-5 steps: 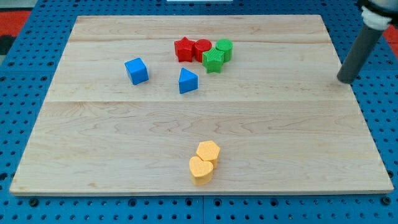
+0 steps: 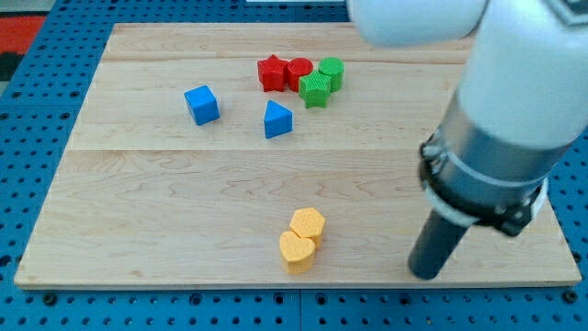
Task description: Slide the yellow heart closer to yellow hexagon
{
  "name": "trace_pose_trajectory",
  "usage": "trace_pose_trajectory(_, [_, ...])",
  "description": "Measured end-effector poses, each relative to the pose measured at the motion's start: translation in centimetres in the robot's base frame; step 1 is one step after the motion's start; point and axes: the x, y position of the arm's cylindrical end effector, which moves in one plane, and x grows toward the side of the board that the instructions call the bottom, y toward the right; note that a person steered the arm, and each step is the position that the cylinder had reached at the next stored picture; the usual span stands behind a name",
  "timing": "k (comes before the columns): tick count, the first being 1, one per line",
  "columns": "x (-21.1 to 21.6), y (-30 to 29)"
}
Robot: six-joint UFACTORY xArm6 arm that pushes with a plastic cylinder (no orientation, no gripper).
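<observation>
The yellow heart [image 2: 296,251] lies near the view's bottom centre of the wooden board [image 2: 138,202]. The yellow hexagon [image 2: 308,223] sits just above and to its right, touching it. My tip [image 2: 425,273] rests on the board to the right of the yellow pair, well apart from both blocks. The arm's large body fills the view's right side above the rod.
A red star [image 2: 271,73], a red cylinder [image 2: 299,72], a green star-like block [image 2: 314,89] and a green cylinder [image 2: 332,72] cluster at the top centre. A blue cube [image 2: 201,104] and a blue triangle block [image 2: 277,119] lie left of them.
The rod has moved from the board's right edge near the top down to the bottom right, closer to the yellow blocks. No block has moved.
</observation>
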Motion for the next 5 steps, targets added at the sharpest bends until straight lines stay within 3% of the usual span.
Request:
trace_pose_trajectory(1, [0.6, -2.5])
trace_pose_trajectory(5, [-4.9, -12.6])
